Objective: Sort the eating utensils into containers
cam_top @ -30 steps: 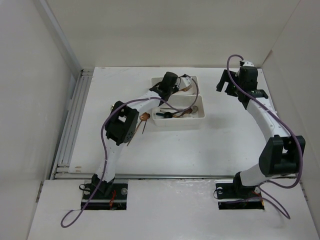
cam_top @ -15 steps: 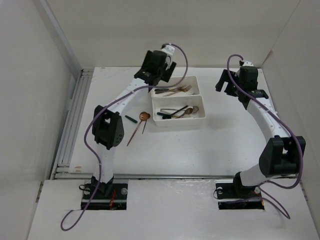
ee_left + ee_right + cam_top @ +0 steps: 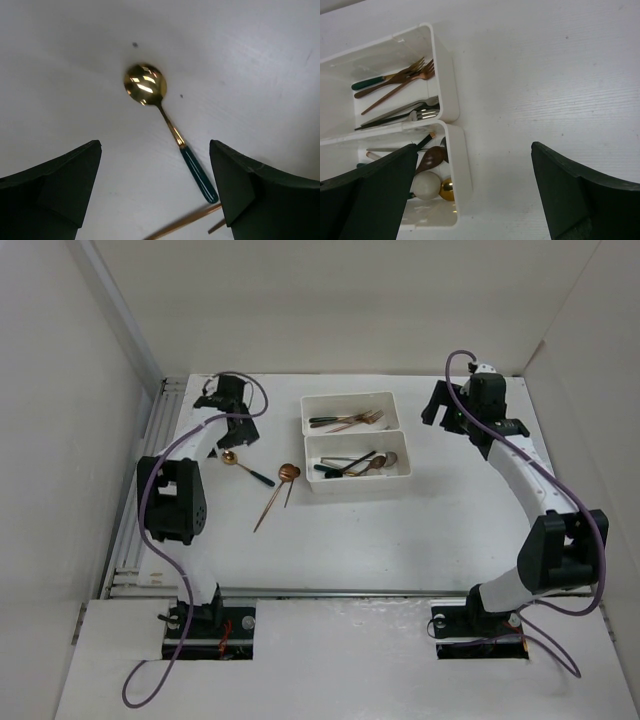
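The green-handled gold spoon (image 3: 172,131) lies on the table (image 3: 420,530) at nine o'clock from the white bins (image 3: 352,396), beneath the left gripper (image 3: 236,428), whose jaws are spread. It would do best to lower straight, straddle the handle crosswise, then close. The right gripper (image 3: 452,412), also spread, hovers at three o'clock.

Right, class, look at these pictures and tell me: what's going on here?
Two robot arms are sorting cutlery into two white bins. The far bin holds forks, the near bin mostly spoons. The left gripper hangs open and empty over a gold spoon with a green handle, lying on the table. A copper spoon lies loose beside the near bin. The right gripper, open and empty, hovers right of the bins.
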Robot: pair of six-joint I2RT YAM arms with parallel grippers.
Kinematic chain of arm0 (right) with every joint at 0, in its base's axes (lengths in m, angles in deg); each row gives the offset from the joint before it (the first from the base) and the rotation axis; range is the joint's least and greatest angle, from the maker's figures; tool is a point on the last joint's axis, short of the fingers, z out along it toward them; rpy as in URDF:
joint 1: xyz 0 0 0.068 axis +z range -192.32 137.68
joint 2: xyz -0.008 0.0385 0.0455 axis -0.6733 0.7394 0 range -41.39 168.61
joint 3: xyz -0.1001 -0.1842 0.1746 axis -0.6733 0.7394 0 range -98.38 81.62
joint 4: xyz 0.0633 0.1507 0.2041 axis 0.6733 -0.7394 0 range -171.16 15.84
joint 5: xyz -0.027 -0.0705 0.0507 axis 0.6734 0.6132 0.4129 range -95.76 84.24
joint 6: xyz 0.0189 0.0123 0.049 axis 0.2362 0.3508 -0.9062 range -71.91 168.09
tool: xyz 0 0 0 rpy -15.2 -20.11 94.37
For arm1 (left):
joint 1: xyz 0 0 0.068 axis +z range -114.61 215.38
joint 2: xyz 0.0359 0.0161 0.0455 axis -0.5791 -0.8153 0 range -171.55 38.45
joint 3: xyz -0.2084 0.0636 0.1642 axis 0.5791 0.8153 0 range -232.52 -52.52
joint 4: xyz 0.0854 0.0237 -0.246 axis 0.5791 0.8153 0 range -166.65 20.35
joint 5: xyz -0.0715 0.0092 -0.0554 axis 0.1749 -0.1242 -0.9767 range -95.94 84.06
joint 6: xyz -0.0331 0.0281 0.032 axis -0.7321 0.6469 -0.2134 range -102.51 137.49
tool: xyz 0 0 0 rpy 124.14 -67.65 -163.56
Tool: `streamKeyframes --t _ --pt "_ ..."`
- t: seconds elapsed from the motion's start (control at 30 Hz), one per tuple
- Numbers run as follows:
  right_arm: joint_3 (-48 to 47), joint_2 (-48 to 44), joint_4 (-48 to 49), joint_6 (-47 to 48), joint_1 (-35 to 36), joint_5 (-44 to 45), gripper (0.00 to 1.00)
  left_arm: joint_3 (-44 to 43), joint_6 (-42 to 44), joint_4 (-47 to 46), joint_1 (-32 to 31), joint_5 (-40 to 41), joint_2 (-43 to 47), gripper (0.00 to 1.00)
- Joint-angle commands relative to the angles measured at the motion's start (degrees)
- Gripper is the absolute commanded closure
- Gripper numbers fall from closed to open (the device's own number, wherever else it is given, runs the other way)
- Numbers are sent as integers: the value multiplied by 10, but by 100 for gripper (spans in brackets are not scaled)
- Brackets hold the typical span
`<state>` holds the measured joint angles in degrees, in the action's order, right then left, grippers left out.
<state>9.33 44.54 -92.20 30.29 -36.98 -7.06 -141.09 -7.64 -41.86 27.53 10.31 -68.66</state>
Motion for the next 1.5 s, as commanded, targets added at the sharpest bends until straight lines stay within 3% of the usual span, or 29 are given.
streamKeyframes --t 0.0,0.17,0.37,0.57,0.73,0.97,1.07,1.1,1.13,1.2,1.23,1.27,1.3,1.47 --pt "-16 -19 1 -6 16 2 0 12 -38 23 -43 -51 4 12" --pt "-5 -46 -4 -6 22 22 0 31 -51 36 -37 -38 -34 10" --pt "21 -78 -16 -6 22 44 0 37 -46 42 -30 -90 -88 10" --pt "13 -89 -38 0 22 62 0 48 -34 54 -30 -109 -130 22" --pt "-5 -89 -50 0 22 67 0 54 -27 48 -14 -129 -149 100" --pt "-10 -79 -37 -6 33 67 0 -74 31 73 23 -25 -157 100" --pt "-16 -73 -31 -6 43 67 0 -104 76 36 23 38 -114 100" --pt "-16 -67 -25 -6 43 67 0 -111 124 -19 13 87 -81 100" --pt "-16 -67 -25 -6 43 67 0 -104 164 -60 0 88 -80 100" --pt "-23 -60 -20 -6 49 67 0 -61 267 -177 -64 171 -8 100" --pt "-28 -54 -20 -6 49 67 0 -9 377 -239 -89 180 17 100" --pt "-29 -48 -15 -6 54 62 0 9 425 -333 -134 159 52 100" --pt "-34 -48 -15 -6 54 62 0 15 464 -351 -154 137 59 100" --pt "-40 -38 -8 6 59 49 0 -4 586 -326 -263 30 38 100"
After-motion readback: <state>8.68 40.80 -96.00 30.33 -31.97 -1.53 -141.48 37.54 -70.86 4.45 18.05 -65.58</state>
